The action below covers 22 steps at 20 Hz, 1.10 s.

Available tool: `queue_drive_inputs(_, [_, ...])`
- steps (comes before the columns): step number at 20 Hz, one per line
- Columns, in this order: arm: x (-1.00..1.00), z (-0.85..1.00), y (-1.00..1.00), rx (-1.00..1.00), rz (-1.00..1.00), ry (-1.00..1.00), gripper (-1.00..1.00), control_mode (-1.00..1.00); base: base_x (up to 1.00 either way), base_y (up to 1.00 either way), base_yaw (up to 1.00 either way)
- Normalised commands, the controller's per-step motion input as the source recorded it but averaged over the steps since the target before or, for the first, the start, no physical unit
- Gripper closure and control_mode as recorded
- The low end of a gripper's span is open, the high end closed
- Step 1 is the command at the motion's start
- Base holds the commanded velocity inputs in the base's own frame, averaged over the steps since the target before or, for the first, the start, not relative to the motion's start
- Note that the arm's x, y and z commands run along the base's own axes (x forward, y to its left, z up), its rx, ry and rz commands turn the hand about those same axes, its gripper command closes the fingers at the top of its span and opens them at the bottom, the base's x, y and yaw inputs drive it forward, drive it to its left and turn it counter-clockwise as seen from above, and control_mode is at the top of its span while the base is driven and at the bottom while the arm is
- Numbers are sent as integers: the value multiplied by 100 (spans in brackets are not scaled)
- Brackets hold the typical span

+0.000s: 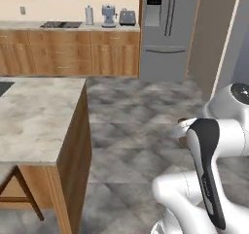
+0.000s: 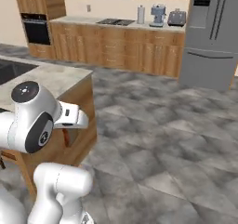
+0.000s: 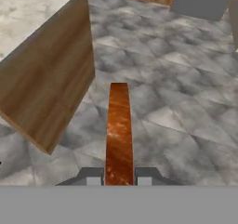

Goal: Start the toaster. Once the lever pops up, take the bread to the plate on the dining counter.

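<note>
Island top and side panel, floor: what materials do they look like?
Pale marbled island top: looks like matte stone, grey-beige veining. Brown island side panel: wood or wood-look laminate, streaked grain. Grey mottled floor: stone-look tile, faint diagonal seams; being rendered, it stays open.

Grey tiled floor (image 1: 146,116), wooden cabinets (image 1: 68,53), probably steel fridge (image 1: 168,29)
</note>
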Motion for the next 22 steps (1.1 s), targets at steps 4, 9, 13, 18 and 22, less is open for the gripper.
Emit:
queue_drive_inputs(4, [0, 0, 0, 0, 0, 0, 100, 100, -80, 51, -81])
queue_drive_inputs(9, [0, 0, 0, 0, 0, 0, 100, 100, -100, 100, -36])
queue_drive_inputs(13, [0, 0, 0, 0, 0, 0, 100, 100, -100, 100, -15])
queue_drive_inputs(18, [0, 0, 0, 0, 0, 0, 100, 100, -88, 100, -7])
queue_drive_inputs(22, [0, 0, 0, 0, 0, 0, 100, 100, -43, 100, -8])
